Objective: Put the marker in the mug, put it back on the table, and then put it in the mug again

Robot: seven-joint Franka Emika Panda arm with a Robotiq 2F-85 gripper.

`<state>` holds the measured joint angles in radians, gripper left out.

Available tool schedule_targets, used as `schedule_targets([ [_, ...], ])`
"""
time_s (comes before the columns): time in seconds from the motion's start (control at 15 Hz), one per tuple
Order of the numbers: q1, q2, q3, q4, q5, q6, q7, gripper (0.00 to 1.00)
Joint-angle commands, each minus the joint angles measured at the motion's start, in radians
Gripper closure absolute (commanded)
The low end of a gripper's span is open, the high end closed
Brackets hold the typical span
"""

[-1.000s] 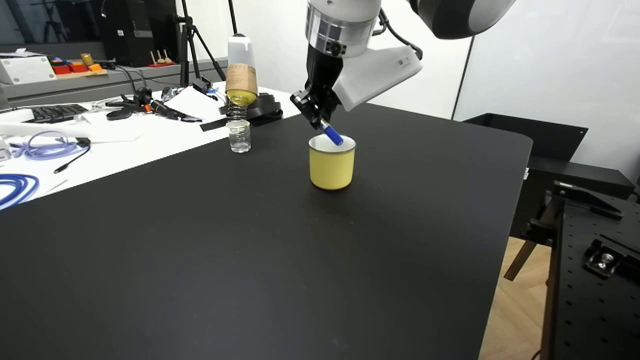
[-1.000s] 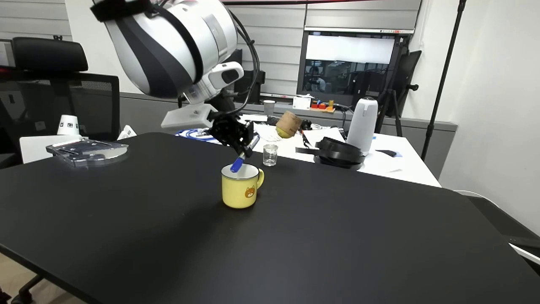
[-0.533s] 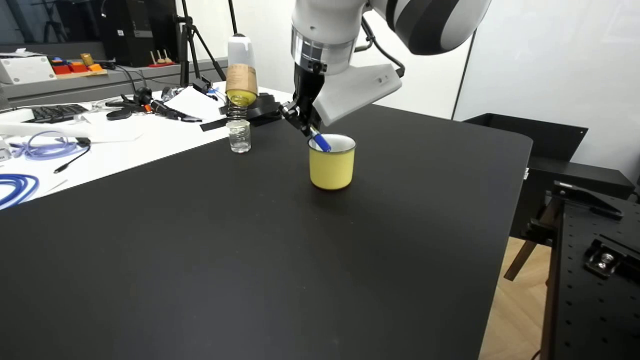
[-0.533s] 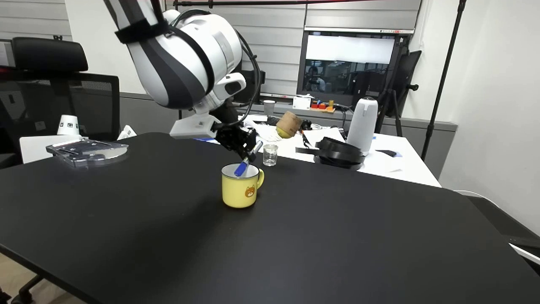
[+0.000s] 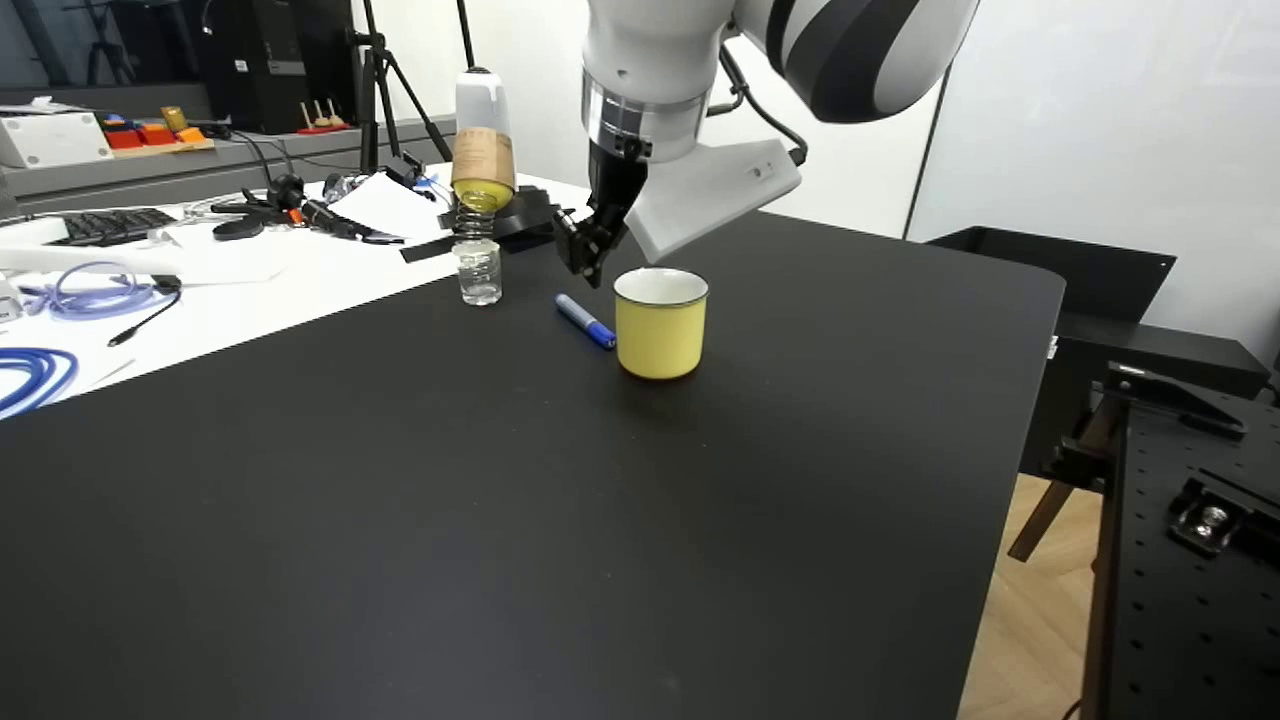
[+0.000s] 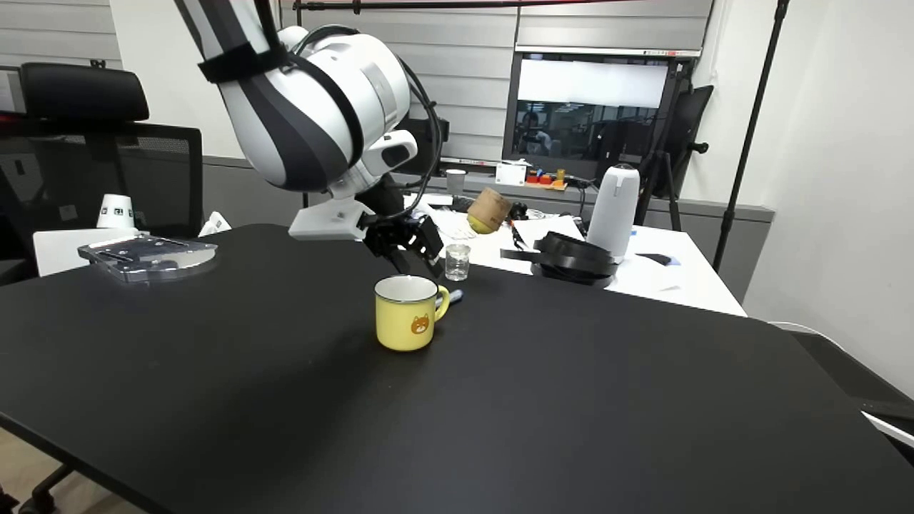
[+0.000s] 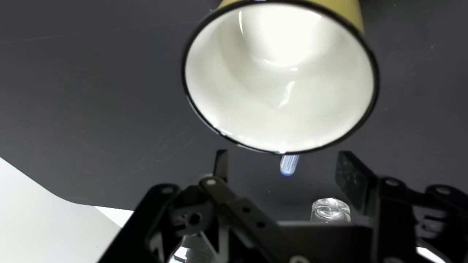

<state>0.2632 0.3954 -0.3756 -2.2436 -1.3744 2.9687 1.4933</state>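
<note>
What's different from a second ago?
The gripper has opened, moved slightly lower and let go of the marker, which dropped from the mouth of the mug down beside it, onto the table. The mug looks barely nudged and stays upright; the clear glass container hasn't moved.
</note>
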Motion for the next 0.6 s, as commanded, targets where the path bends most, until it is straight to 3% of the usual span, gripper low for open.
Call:
schedule_targets([
  [0.0,-0.002,-0.051,0.001,-0.018,0.024,-0.014,-0.023,0.0],
  [0.2,-0.013,-0.077,0.025,-0.029,0.116,-0.033,-0.116,0.0],
  [0.33,-0.045,-0.081,0.075,-0.041,0.303,-0.065,-0.267,0.0],
  [0.53,-0.262,-0.066,0.329,-0.046,0.594,-0.194,-0.529,0.0],
])
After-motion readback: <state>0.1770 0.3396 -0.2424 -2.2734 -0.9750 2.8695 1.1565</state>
